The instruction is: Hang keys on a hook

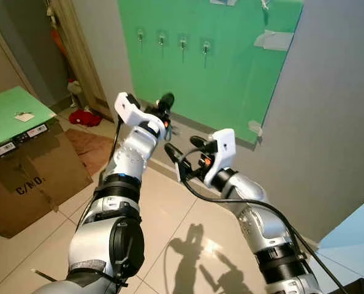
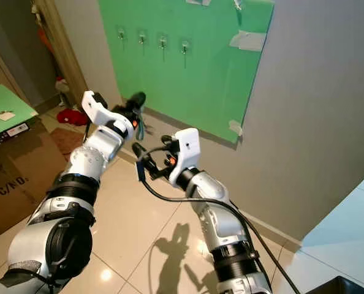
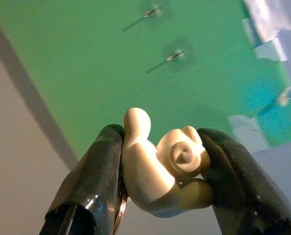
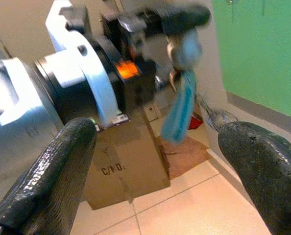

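A cream charm (image 3: 162,174) on a set of keys (image 4: 184,93) is clamped between the closed fingers of the left gripper (image 1: 165,104), raised below a row of hooks (image 1: 182,44) on a green board (image 1: 231,79). The right gripper (image 1: 181,151) is held just beside it, fingers spread apart and empty.

We note a cardboard box (image 1: 29,177) at left on the beige tile floor (image 1: 170,233), its green top (image 1: 13,113) bearing a small paper slip (image 1: 24,116). A red cloth (image 1: 85,117) lies by the wooden door frame (image 1: 78,55). The grey wall (image 1: 335,110) fills the right.
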Controlling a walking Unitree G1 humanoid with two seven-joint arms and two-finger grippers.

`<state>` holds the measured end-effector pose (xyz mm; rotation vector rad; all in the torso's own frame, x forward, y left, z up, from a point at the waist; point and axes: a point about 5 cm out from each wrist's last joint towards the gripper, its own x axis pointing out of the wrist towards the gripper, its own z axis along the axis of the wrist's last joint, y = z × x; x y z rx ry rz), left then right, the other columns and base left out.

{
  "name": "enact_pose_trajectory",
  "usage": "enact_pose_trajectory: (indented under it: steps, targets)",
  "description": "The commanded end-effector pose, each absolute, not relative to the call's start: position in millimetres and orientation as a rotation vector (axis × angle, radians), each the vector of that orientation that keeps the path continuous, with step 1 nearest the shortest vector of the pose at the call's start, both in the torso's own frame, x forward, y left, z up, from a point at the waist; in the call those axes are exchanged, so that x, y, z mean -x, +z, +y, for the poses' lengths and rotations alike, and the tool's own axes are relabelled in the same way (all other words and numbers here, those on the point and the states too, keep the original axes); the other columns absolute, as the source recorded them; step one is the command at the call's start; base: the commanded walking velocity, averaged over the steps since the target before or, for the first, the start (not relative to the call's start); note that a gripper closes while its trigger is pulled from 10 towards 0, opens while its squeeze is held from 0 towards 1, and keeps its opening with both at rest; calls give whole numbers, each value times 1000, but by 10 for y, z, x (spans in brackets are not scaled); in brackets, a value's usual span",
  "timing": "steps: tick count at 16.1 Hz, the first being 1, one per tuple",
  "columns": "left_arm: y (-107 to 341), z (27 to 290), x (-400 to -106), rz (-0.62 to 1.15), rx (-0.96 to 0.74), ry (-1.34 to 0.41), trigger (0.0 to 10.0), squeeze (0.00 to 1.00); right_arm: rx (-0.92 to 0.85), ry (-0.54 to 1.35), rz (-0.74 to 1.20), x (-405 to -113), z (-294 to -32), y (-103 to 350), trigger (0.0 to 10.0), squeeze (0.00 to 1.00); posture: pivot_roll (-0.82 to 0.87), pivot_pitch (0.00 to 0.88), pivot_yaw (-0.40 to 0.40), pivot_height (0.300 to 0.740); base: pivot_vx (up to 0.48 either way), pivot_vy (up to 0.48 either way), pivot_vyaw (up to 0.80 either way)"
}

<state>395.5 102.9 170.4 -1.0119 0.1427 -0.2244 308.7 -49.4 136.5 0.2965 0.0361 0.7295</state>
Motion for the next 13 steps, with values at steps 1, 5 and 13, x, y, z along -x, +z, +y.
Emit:
enact_pose_trajectory:
  steps: [1,5,13]
  targets:
    - [1752,1003,-3980,136,966,-233,0,0,-322,733,33,-3099,-473,1425,10000,0,-124,0,76,740,0,0,0]
    - [1766,988,-4003,131,929,-234,0,0,-350,741,56,-3113,-438,1432,10000,0,-126,0,77,740,0,0,0]
    - [2016,991,-4088,44,822,-260,0,0,-264,729,86,-3093,-493,1312,10000,0,-128,0,79,740,0,0,0]
